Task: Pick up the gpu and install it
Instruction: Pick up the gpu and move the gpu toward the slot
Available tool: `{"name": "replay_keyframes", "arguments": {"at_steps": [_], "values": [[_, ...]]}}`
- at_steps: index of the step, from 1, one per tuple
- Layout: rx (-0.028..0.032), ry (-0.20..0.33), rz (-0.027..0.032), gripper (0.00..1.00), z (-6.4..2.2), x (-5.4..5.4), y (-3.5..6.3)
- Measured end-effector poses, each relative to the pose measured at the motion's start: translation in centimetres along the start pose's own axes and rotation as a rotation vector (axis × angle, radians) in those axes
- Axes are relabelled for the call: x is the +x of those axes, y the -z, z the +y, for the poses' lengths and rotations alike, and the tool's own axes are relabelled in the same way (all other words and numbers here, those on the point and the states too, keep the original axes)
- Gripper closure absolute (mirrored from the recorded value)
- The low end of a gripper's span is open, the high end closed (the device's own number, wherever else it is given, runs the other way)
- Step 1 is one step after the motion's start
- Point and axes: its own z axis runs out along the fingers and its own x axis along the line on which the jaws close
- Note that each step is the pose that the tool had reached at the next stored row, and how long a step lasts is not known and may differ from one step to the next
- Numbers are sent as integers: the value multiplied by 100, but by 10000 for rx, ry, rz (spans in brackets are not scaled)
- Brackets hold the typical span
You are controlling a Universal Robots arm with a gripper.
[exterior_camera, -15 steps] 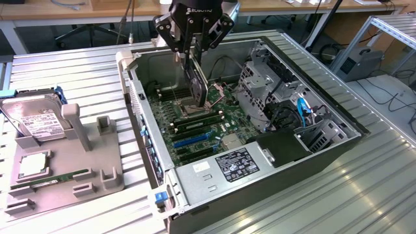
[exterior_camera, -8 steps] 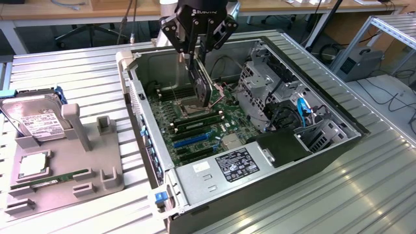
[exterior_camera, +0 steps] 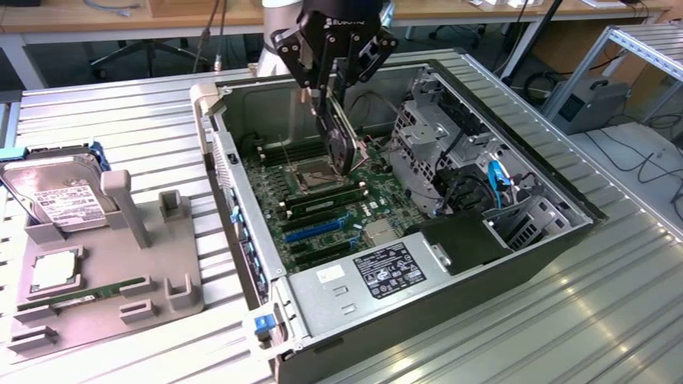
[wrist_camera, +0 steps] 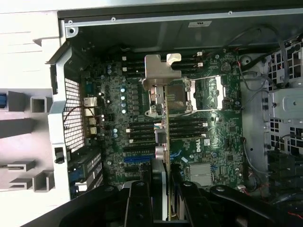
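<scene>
The picking up looks done. In the upper middle of the exterior view the gripper (exterior_camera: 334, 84) is clamped on the gpu (exterior_camera: 341, 136). The card hangs on its edge inside the open computer case (exterior_camera: 229, 144), above the motherboard (exterior_camera: 320, 216). In the wrist view it is seen edge-on between the fingers (wrist_camera: 139, 203), with its silver bracket (wrist_camera: 158, 71) at the far end. I judge it is not yet seated in a slot, so the installing is left. The hard drive (exterior_camera: 59, 196) stands on the gray holder (exterior_camera: 160, 280) at the lower left.
</scene>
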Motion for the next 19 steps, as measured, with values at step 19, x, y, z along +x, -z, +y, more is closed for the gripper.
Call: {"name": "replay_keyframes", "arguments": {"at_steps": [19], "values": [[0, 1, 1, 73, 17, -258, -80]]}}
